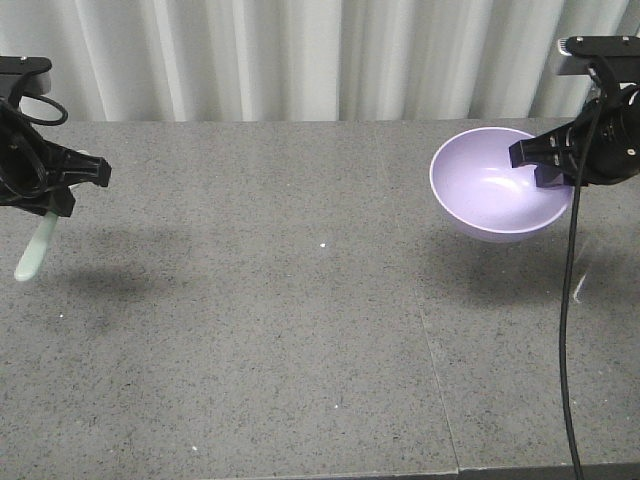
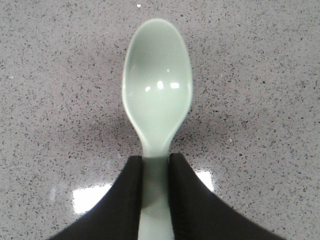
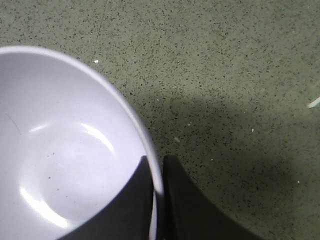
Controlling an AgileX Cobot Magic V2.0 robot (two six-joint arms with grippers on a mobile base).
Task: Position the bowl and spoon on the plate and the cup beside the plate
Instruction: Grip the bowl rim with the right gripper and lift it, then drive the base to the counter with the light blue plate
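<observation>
Lavender-purple, smooth and deep, the round plastic bowl (image 1: 490, 190) hangs tilted over the right side of the grey speckled table (image 1: 280, 320), its rim pinched by the right claw (image 3: 157, 167). At the left edge, the left claw (image 2: 156, 162) pinches the handle of the glossy pale mint-green plastic spoon (image 2: 157, 85).

The spoon (image 1: 35, 250) is held at the far left of the counter (image 1: 280, 330). Its handle is clamped between the fingers of the left tool (image 1: 62, 195), and its scoop is held behind them, clear of the surface. The bowl (image 1: 485, 190) is held at the right rear, well apart from the spoon, tilted and lifted off the counter. Its rim is gripped on the right side by the right tool (image 1: 545, 165), with one finger set inside the wall and one outside. A curtain (image 1: 300, 60) is hung behind the counter.
</observation>
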